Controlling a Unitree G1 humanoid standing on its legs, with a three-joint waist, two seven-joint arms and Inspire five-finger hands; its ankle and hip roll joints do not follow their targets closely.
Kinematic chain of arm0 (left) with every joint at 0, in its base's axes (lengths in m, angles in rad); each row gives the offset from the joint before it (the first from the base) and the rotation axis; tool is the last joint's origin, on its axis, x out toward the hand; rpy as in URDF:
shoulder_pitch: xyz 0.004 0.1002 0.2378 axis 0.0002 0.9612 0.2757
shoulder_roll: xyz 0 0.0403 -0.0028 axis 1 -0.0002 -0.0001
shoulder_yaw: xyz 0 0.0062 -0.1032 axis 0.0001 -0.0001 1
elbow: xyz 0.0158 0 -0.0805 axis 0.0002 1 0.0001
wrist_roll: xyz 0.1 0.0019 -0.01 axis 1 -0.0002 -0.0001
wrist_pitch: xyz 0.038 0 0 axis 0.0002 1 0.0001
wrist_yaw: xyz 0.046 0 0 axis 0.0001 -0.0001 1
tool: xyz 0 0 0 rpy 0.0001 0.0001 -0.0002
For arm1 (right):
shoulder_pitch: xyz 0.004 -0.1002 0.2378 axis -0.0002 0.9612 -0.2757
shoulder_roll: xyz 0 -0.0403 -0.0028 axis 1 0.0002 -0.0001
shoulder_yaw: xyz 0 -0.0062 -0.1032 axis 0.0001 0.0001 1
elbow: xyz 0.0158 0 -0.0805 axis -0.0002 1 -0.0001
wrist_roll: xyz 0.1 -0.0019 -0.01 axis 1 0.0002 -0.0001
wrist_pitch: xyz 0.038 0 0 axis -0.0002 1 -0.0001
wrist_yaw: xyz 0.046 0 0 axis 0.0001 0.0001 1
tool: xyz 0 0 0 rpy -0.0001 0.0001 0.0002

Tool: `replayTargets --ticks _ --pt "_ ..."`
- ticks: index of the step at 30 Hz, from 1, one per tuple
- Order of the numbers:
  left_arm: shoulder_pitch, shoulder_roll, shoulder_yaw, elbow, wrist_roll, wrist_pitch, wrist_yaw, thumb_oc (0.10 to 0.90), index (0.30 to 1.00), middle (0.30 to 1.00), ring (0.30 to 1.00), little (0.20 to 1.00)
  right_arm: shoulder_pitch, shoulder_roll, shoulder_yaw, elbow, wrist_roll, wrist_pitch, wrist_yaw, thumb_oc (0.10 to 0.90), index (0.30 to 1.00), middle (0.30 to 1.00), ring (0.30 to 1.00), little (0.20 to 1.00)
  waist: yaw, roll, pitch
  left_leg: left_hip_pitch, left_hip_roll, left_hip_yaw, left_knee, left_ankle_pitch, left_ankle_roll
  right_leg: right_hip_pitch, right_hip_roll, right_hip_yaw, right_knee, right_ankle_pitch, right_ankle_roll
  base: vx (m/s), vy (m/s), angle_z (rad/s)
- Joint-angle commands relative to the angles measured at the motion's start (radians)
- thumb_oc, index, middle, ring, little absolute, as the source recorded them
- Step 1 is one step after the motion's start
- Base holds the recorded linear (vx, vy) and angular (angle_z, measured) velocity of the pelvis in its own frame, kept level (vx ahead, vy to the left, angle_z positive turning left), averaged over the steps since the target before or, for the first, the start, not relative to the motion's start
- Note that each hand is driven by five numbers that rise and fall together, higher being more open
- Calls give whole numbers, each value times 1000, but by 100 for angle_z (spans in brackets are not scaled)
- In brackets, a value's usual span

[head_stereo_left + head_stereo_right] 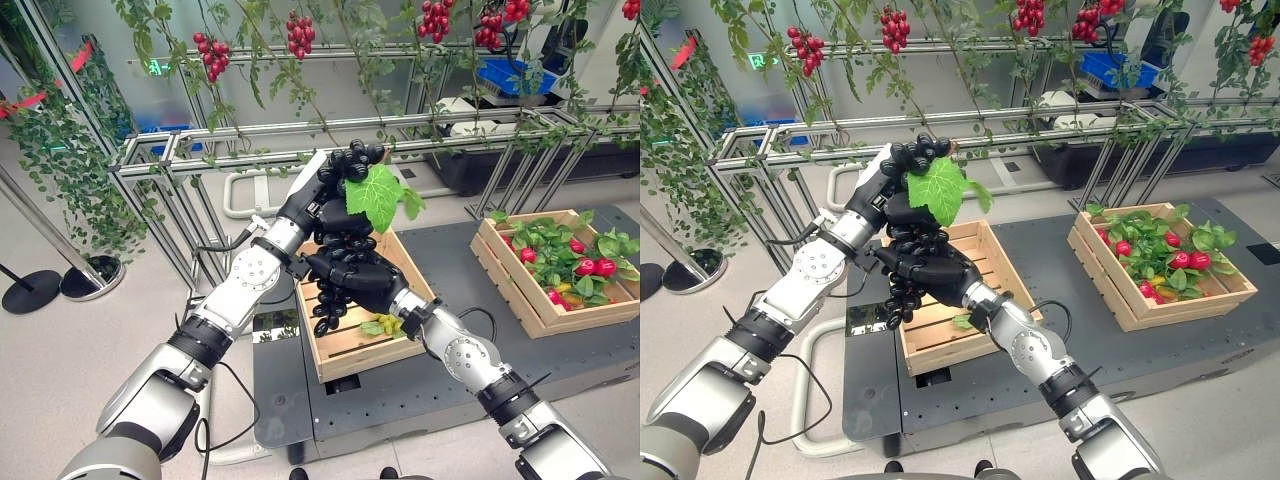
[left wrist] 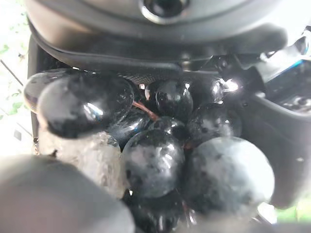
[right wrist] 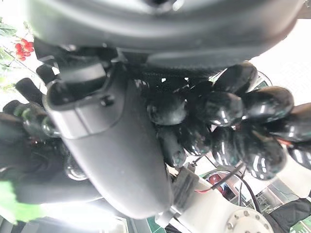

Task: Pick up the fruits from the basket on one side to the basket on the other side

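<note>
**Grape bunch held by both hands above the near crate**

Grapes, a dark bunch (image 1: 340, 250) with a green leaf (image 1: 378, 195) at its top, hang in the air over the wooden crate (image 1: 350, 345) that sits on the left part of the dark platform (image 1: 440, 390). The bunch's long axis runs close to upright: the leafy stem end points up and slightly away from the robot, and the loose lower grapes trail down toward the crate's near left corner.

The left hand (image 1: 325, 190) grips the upper end, its fingers curled round the topmost grapes just behind the leaf. The right hand (image 1: 365, 280) closes on the lower half from the near side; its wrist view shows the thumb (image 3: 116, 145) pressed across shiny black grapes (image 3: 233, 121).

A second crate (image 1: 520, 300), well apart to the right, holds red fruits (image 1: 600, 267) among green leaves. Red clusters (image 1: 300, 35) hang from vines overhead.
</note>
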Motion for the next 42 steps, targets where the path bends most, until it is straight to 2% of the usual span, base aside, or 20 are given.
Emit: replayTargets --ticks 1,24,28,30,34,37,42 --pt "-61 -74 17 63 -3 -58 12 800 900 900 900 900 -126 104 -185 -27 74 -219 -30 400 300 300 300 300 25 9 -90 85 19 -24 9 -189 -32 43 -61 -33 6 -82 35 0 0 0" --pt "53 11 114 102 2 -132 -1 800 900 900 900 900 7 -2 -297 49 -11 -216 -90 400 300 300 300 300 12 7 -87 89 21 -2 9 -189 -32 36 -61 -21 6 -76 39 2 1 -1" --pt "80 20 144 99 -69 -129 -10 800 900 900 900 900 44 -26 -325 79 -27 -221 -96 400 300 300 300 300 7 8 -84 89 22 4 9 -189 -32 33 -61 -17 6 -74 40 0 0 0" --pt "98 8 175 99 -133 -135 -22 800 900 900 900 900 61 -34 -341 96 -47 -223 -100 400 300 300 300 300 5 6 -84 90 20 7 9 -190 -31 32 -61 -16 6 -73 41 0 0 0" --pt "152 -21 222 59 -172 -135 -6 800 900 900 900 900 103 -33 -365 109 -95 -234 -112 400 300 300 300 300 5 4 -82 95 19 11 9 -193 -29 31 -58 -12 6 -73 40 36 -4 -2" --pt "309 -80 324 -49 -188 -85 47 800 900 900 900 900 209 -13 -422 53 -129 -262 -100 400 300 300 300 300 8 -2 -65 109 18 31 17 -192 -22 34 -54 1 6 -73 31 36 -54 -7" --pt "416 -121 374 -74 -166 -70 83 800 900 900 900 900 256 -5 -471 -35 -139 -293 -77 400 300 300 300 300 13 -8 -36 93 28 20 62 -209 -20 44 -32 -5 27 -93 3 -4 -148 -9"
